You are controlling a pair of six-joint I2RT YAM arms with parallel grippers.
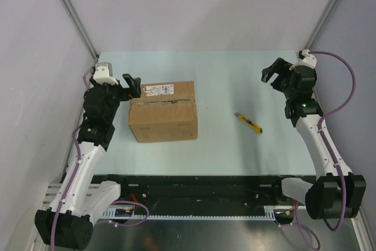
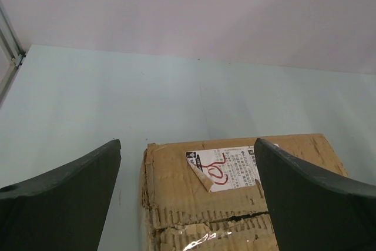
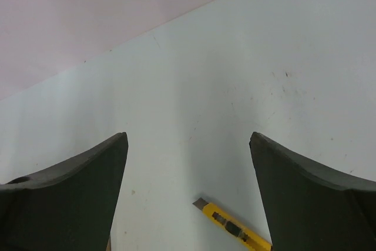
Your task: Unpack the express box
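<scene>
- Pale grey walls stand around a light green desk (image 1: 223, 145).
- The express box (image 1: 163, 113) sits on the desk, a bit left of the middle in the top view. Its flaps are shut.
- A white label (image 1: 160, 90) with a red mark is stuck on the top of the box, near the far edge. One corner of the label is peeling up.
- A torn seam (image 2: 235, 218) runs across the top of the box, and a shiny bit of tape (image 2: 200, 240) shows just below it.
- The left end effector (image 1: 133, 84) hangs at the upper left corner of the box. Its fingers are wide apart and hold nothing.
- The right end effector (image 1: 275, 73) is up in the upper right of the top view, well apart from the box. Its fingers are also wide apart and hold nothing.
- A yellow knife (image 1: 248, 123) lies flat on the desk, to the right of the box, between the box and the right arm.
- What could go wrong: the knife is thin and lies flat, so the fingers may slip off it or push it away.
- The box looks light, so it may slide or turn if one arm pushes on it and the other does not hold it.
- If the knife goes in too deep, it could cut what is inside.
</scene>
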